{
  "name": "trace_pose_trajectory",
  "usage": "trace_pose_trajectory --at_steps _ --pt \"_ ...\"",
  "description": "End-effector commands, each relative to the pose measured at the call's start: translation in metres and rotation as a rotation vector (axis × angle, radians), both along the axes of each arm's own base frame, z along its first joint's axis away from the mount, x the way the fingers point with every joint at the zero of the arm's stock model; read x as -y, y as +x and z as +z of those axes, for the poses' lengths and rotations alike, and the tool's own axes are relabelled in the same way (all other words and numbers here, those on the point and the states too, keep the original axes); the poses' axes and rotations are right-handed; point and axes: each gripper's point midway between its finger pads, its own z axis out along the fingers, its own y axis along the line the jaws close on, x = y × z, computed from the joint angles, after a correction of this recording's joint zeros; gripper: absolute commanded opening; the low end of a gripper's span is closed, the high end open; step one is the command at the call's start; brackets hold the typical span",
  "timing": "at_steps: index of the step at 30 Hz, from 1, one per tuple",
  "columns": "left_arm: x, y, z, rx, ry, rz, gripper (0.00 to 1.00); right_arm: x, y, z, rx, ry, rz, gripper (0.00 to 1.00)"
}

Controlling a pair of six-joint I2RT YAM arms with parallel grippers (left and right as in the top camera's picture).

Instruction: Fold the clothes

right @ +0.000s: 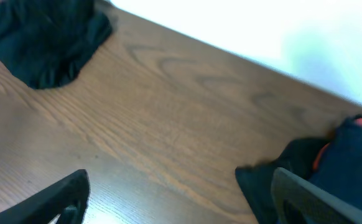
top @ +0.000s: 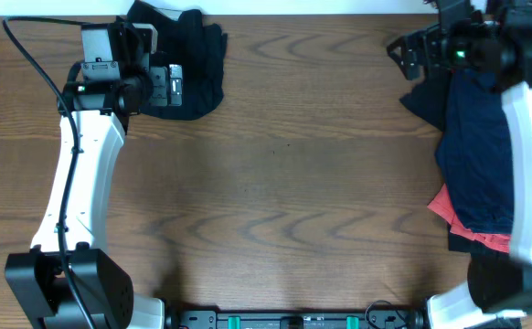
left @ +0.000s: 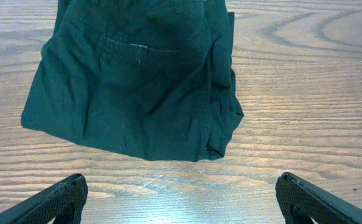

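The brown wood-grain counter (top: pixel 293 164) takes up most of what I can see, bare through its middle with clothes at both far corners. Two white-shelled arms reach up from the near edge, the left arm (top: pixel 79 174) along one side and the right arm (top: pixel 531 155) along the other.

Under the right arm lies the biggest lot, a long loose heap of navy-blue cloth (top: pixel 476 155), running from the far edge down toward the near one, rumpled and not folded. A crumpled black fabric piece (right: pixel 262 186) sticks out at its far end, and a small red fabric piece (top: pixel 444 208) peeps from beneath its lower side.

At the far left sits a black folded fabric garment (left: pixel 137 93), a compact, roughly square bundle with doubled edges and a stitched seam showing. It looks done, or nearly.

The left claw (left: pixel 181 202) hangs just short of that bundle's near edge, its fingers spread wide with nothing between them. The right claw (right: pixel 181 199) is also spread and empty, over the counter beside the far end of the heap.

All of this cloth looks light, limp and floppy. It should drape and slide on the smooth wood, and layers may lift together. My guess is the navy piece is best taken by a corner or hem at the heap's open edge, pinched thin so the red piece underneath isn't dragged along.
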Motion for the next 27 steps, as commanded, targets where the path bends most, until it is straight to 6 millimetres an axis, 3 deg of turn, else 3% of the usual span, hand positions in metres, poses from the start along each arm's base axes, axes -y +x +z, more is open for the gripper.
trace_pose_trajectory --at_steps 1,6,10,17,27 --pt "-0.005 0.001 0.001 0.001 -0.001 0.023 0.98 -0.004 -0.016 0.025 0.065 -0.014 0.029 0.99" --pt "-0.005 0.001 0.001 0.001 -0.001 0.023 0.98 -0.005 -0.028 0.041 0.086 0.023 0.001 0.99" --pt "-0.005 0.001 0.001 0.001 -0.001 0.023 0.98 -0.013 -0.039 0.038 -0.001 0.142 -0.048 0.99" --pt "-0.005 0.001 0.001 0.001 -0.001 0.023 0.98 -0.006 -0.044 0.03 -0.042 0.122 -0.085 0.99" --pt "-0.005 0.001 0.001 0.001 -0.001 0.023 0.98 -0.005 -0.03 0.044 0.046 0.117 -0.079 0.99"
